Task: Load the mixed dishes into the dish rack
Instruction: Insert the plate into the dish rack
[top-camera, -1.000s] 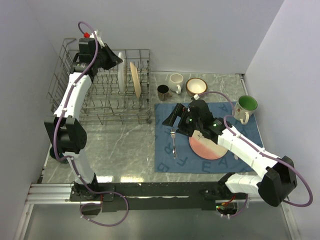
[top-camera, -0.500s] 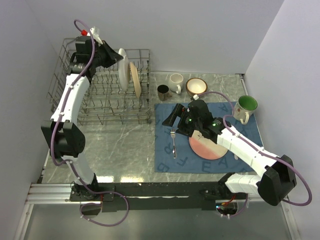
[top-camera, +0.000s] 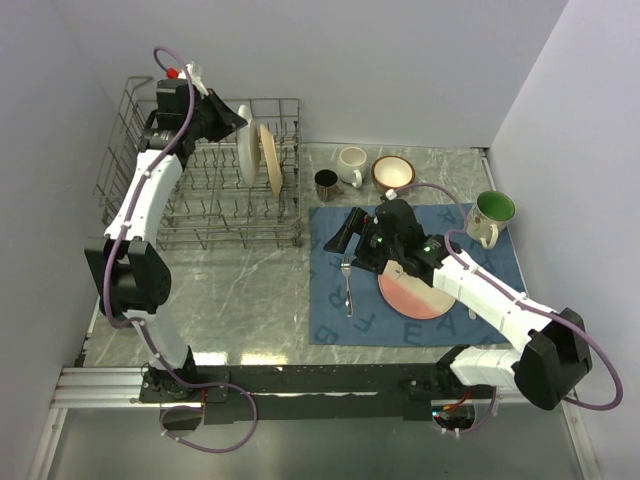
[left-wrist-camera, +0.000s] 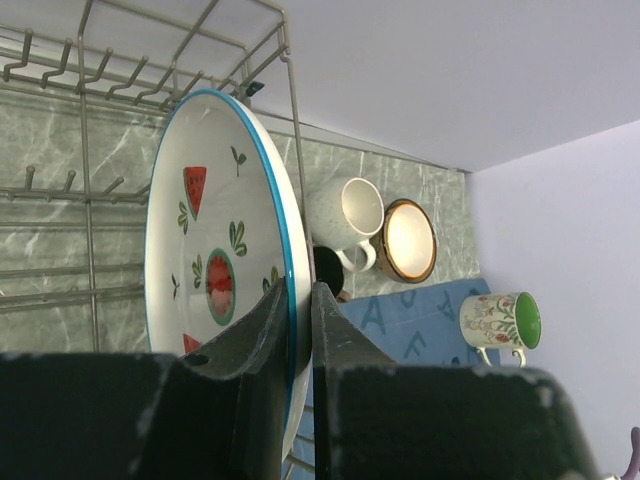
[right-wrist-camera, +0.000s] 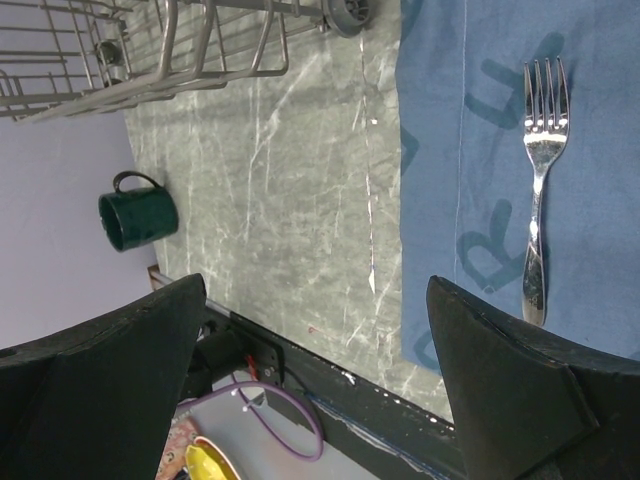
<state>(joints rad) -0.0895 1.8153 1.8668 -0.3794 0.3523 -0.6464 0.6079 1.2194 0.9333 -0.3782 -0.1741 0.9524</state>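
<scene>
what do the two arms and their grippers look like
The left arm and right arm have white links, bulky black joints and a purple cable looped along each. The left gripper and right gripper are black, with broad wedge-shaped fingers.

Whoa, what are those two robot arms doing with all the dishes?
They are loading dishes into the dish rack. The left gripper is pinching the rim of a white watermelon plate, holding it upright in the rack beside a tan plate. The right gripper hangs open over the blue placemat, near the fork. The fork, pink plate, white mug, dark mug, green mug and bowl are not loaded yet.
</scene>
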